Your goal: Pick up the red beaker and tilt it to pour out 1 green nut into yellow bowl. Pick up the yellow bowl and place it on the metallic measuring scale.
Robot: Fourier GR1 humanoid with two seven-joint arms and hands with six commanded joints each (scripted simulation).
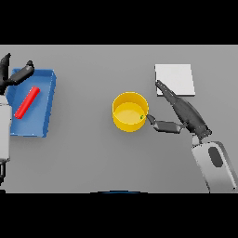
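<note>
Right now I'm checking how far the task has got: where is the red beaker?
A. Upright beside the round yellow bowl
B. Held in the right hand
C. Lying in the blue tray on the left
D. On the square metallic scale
C: the red beaker lies on its side in the blue tray at the left, far from the round yellow bowl and the right hand.
</note>
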